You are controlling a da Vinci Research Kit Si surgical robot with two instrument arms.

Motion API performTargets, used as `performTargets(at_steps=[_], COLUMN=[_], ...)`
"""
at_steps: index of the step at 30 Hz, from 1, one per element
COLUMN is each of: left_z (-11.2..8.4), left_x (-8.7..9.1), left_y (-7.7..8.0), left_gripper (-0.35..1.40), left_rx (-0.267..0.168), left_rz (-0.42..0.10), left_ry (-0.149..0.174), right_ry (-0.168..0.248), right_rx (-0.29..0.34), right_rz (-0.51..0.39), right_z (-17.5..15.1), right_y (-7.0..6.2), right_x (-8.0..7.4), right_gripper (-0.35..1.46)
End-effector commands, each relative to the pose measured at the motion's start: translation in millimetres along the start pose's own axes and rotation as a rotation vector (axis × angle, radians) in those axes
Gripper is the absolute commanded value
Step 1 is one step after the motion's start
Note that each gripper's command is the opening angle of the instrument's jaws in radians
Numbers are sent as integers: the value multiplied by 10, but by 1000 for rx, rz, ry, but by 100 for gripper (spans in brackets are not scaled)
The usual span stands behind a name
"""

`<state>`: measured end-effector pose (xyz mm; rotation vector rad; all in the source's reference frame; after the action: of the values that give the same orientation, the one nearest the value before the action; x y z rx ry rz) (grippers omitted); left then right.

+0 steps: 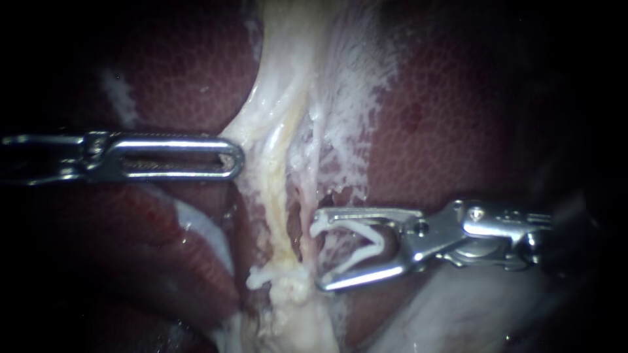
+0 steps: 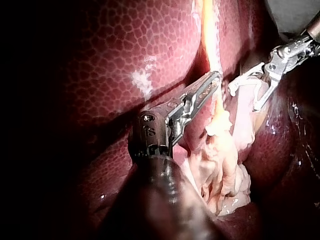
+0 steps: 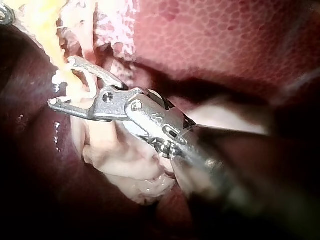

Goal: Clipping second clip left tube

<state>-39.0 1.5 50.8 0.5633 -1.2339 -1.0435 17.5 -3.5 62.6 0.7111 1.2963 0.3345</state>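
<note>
A pale yellowish tube (image 1: 278, 202) runs down the middle, with a thinner pink tube (image 1: 306, 219) beside it on the right. Low on the yellowish tube sits a white clip (image 1: 265, 276). My right instrument (image 1: 318, 250) (image 2: 245, 95) (image 3: 60, 81) holds its jaws wide apart, and an open white clip (image 1: 356, 245) is seated between them. Its jaw tips reach the pink tube's right edge. In the right wrist view the yellowish strand (image 3: 59, 75) crosses the mouth of the jaws. My left instrument (image 1: 235, 157) (image 2: 215, 77) is shut on the edge of the pale tissue (image 1: 261, 124), higher up.
Dark red liver (image 1: 458, 131) lies on both sides of the tubes. Frayed white membrane (image 1: 353, 98) hangs to the right of the tubes. A pale smooth mass (image 1: 458, 307) sits under the right instrument's shaft, and crumpled pale tissue (image 2: 220, 165) lies beside the left instrument.
</note>
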Motion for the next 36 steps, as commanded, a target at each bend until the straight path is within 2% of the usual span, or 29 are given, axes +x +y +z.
performTargets(at_steps=[1,11,24,36], left_z=[0,1,3,5], left_x=[0,1,4,5], left_y=[0,-2,-3,-3], left_gripper=[-35,-35,-35,-35], left_rx=[-1,-1,-2,-3], left_rz=[0,1,3,3], left_ry=[0,0,-1,-1], right_ry=[-4,-12,-28,-33], right_rx=[0,5,46,87], right_rz=[4,6,16,34], right_z=[1,13,48,67], right_y=[2,15,21,18], right_x=[-3,-22,-24,-27], right_gripper=[59,59,58,56])
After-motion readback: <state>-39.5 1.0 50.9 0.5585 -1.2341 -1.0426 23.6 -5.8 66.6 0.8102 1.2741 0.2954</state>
